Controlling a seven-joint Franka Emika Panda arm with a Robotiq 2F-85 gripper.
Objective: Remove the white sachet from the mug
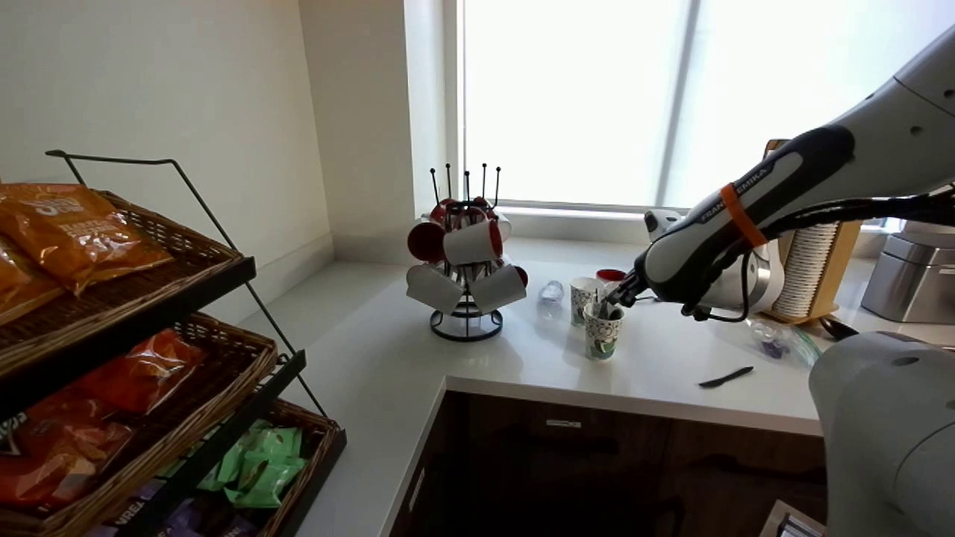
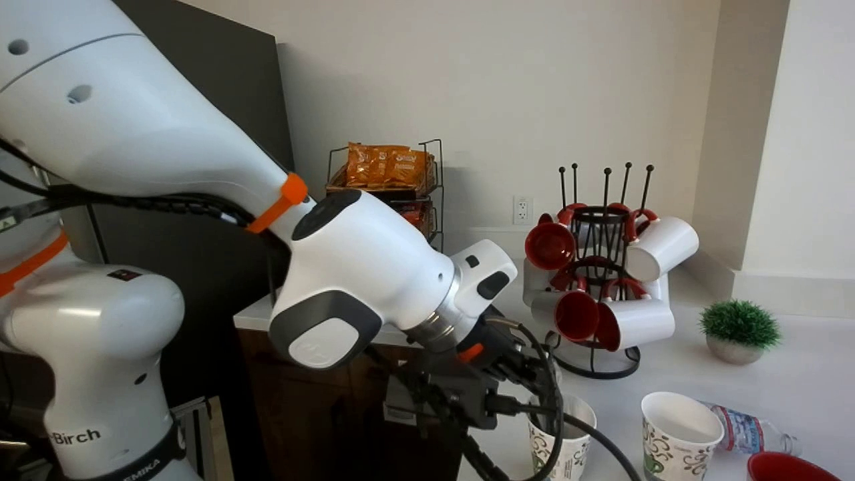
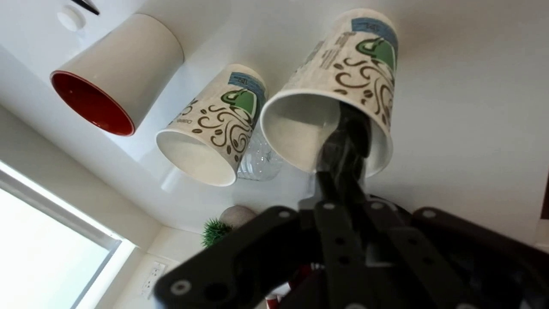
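Your gripper (image 3: pixel 342 182) looks nearly closed at the mouth of the upright patterned cup (image 1: pixel 603 340), seemingly on a dark, glossy wrapped item (image 3: pixel 344 150) reaching inside. You cannot make out the white sachet, perhaps hidden within, so removal seems unfinished. A bright window (image 1: pixel 567 97) backs the white desk (image 1: pixel 365 350) and its mug rack (image 1: pixel 466 338).
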